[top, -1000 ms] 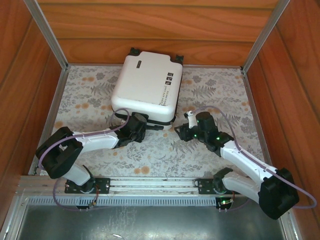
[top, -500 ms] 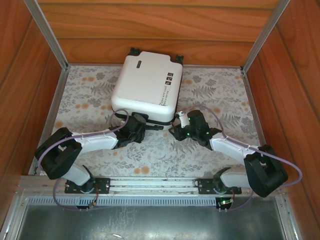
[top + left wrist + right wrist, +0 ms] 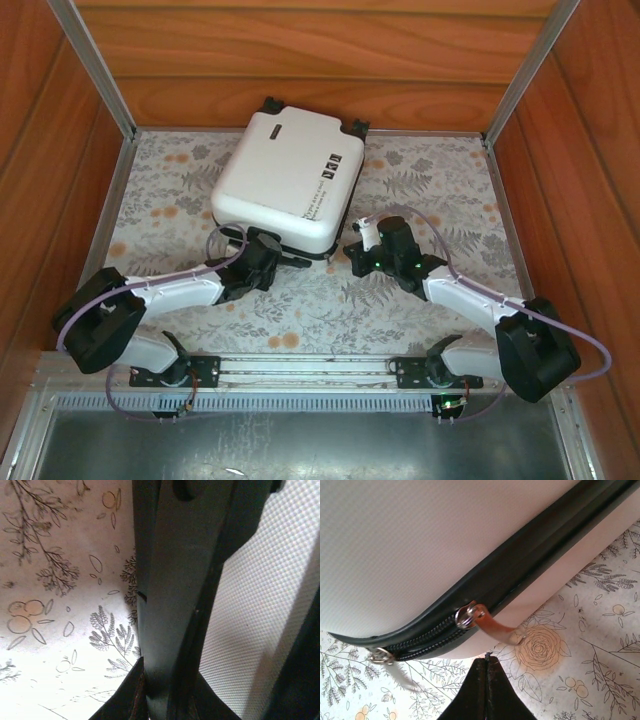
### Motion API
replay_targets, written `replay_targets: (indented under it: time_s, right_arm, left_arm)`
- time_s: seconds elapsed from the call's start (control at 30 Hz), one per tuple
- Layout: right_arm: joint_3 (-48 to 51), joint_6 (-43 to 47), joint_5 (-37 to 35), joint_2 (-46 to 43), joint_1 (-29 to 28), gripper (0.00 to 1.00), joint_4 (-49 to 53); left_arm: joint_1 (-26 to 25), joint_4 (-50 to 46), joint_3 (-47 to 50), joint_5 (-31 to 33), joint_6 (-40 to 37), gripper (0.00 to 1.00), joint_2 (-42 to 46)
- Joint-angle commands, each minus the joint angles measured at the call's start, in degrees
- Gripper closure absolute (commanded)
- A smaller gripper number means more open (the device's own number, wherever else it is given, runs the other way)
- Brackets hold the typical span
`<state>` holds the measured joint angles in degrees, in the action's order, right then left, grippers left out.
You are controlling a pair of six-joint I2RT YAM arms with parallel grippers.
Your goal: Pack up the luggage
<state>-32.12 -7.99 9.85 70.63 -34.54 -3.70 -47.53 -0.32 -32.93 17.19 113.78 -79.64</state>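
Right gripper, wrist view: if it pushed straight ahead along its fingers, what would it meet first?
Probably the brown zipper pull tab on the luggage, just beyond the tips of the shut right gripper. Depth is unclear; it might slip past the tab into the luggage itself.

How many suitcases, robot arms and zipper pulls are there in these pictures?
Suitcase: 1
Robot arms: 2
Zipper pulls: 2
Total: 5
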Motion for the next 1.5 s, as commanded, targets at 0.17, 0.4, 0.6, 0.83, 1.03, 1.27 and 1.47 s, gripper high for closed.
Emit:
replay_targets:
  time_s: [0.17,0.4,0.6,0.83,1.03,1.27,1.47]
  right_arm:
    - [-1.6,3.4,3.4,0.5,-0.6,0.74,4.5]
    - [-0.8,3.6,14.5,-2.2,-2.6,0.32,5.4]
    - [-1.4,2.6,14.8,0.8,-7.2,0.33,2.3]
    - [-4.5,2.5,14.2,7.4,-8.3,0.42,-0.8]
    - [-6.2,2.3,12.6,9.3,-8.5,0.62,-1.9]
    - [-4.0,1.0,14.1,8.3,-8.5,0.66,-6.6]
    - [-1.5,1.0,16.9,8.3,-8.8,0.52,-12.9]
  left_arm:
    - [0.7,-20.3,7.1,3.6,-1.6,1.0,1.1]
    - [0.9,-20.9,6.9,3.9,-2.5,1.0,1.9]
    - [1.0,-21.0,6.7,3.6,-2.7,1.0,1.2]
    - [0.9,-21.0,6.6,3.7,-3.3,1.0,1.2]
    - [1.2,-21.0,6.8,3.9,-3.6,1.0,1.4]
    - [1.2,-21.2,7.6,4.1,-3.5,1.0,2.0]
    - [1.2,-21.2,7.3,4.0,-3.9,1.0,1.2]
